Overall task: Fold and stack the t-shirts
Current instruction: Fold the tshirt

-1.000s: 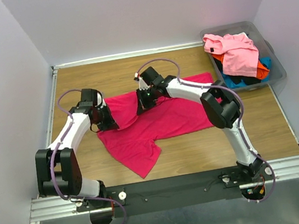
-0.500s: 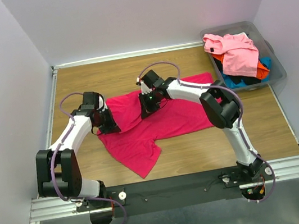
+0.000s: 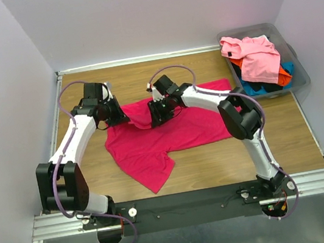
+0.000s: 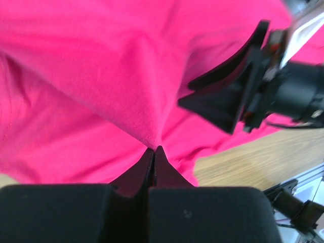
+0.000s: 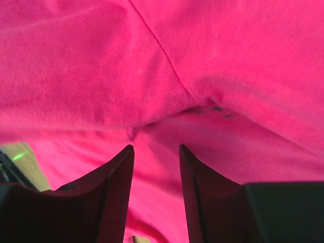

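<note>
slippage worries us: our left gripper (image 4: 153,152) is clenched on the far left edge of the crimson t-shirt (image 3: 170,134) lying mid-table (image 3: 217,156), while our right gripper (image 5: 156,152) stands parted, holding nothing, so a one-sided pull may bunch the cloth.

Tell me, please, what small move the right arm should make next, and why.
Probably lift the right gripper straight up, clear of the crimson t-shirt: its jaws stand open, gripping nothing, while the left gripper is shut on the cloth and can carry it alone.
</note>
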